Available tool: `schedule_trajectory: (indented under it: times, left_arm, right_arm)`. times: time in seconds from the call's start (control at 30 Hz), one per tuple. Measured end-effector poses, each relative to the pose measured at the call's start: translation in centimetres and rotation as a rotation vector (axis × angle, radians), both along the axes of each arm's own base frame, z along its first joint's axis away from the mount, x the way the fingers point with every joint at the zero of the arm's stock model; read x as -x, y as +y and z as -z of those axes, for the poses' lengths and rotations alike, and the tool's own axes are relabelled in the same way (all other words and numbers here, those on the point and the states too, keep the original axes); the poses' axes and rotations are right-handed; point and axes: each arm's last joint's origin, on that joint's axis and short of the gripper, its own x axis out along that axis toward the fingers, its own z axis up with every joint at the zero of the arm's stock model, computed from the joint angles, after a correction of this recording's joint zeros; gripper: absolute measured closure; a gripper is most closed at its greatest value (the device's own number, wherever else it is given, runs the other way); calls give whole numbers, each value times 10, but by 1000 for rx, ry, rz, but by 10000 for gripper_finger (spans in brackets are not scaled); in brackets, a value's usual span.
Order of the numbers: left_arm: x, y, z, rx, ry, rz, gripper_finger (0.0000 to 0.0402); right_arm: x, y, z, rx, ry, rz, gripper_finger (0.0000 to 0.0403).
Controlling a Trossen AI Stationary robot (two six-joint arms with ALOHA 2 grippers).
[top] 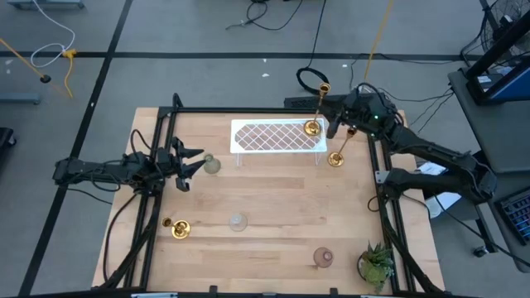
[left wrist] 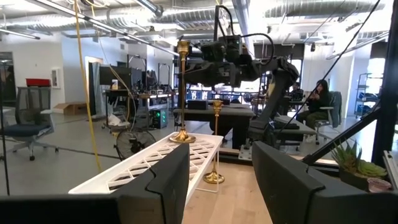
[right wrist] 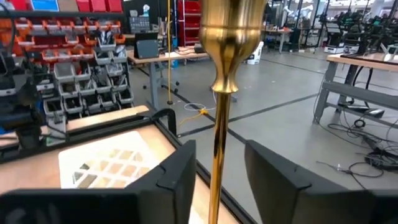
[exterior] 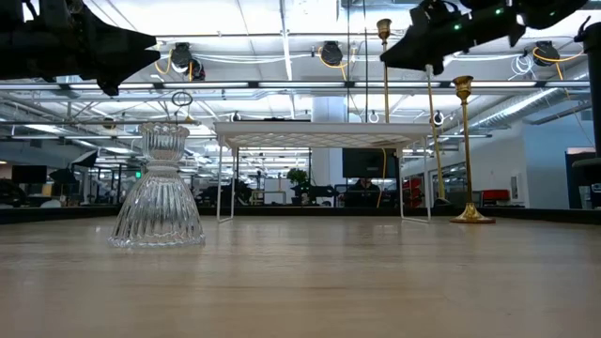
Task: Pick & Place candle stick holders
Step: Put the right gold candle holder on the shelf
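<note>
At 9 o'clock on the table (top: 273, 215) the left gripper (top: 189, 162) waits with its fingers spread and empty, pointed at the greenish glass holder (top: 212, 164) just beside it, probably lined up as a coming pick. Toward 7 o'clock the short gold holder (top: 179, 228) lies near the left edge, and the clear glass holder (top: 238, 221) stands near 6. The white tray (top: 277, 136) sits at 12 o'clock as the likely drop spot. On its right end stands a tall gold holder (top: 314, 127); the right gripper (right wrist: 214, 168) is around its stem with a gap on each side, so it looks loosened, apparently letting go after setting it upright. The second tall holder (top: 336, 157) stands on the table just off the tray's right end, near 2. The pinkish holder (top: 322, 257) and plant (top: 377, 263) sit toward 5 o'clock.
</note>
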Motion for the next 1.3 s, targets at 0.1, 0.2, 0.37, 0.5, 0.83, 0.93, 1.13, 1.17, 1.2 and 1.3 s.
schedule_trajectory:
  times: [0.1,0.2,0.37,0.5,0.83,0.93,1.13,1.17,1.2,1.3]
  left_arm:
    - [0,0,0,0,0,0,220]
    - [0,0,0,0,-1,0,220]
    - [0,0,0,17,-5,4,220]
    - [0,0,0,17,-5,4,220]
    - [0,0,0,34,-9,9,220]
    - [0,0,0,42,-11,11,220]
    - [0,0,0,58,-16,15,220]
    - [0,0,0,60,-16,16,220]
    - [0,0,0,61,-17,16,220]
    - [0,0,0,63,-17,17,220]
  right_arm:
    - [10,7,-3,-2,18,-1,242]
    - [21,15,-6,-13,34,-2,220]
    - [39,29,-7,-44,77,-2,194]
    - [52,38,-1,-95,147,-6,184]
    - [74,54,16,-246,294,8,185]
    - [75,55,17,-246,295,8,181]
    - [71,52,22,-172,288,-7,179]
    - [70,52,22,-149,290,-11,179]
    - [70,51,22,-122,295,-17,178]
    - [68,50,18,-29,294,-28,178]
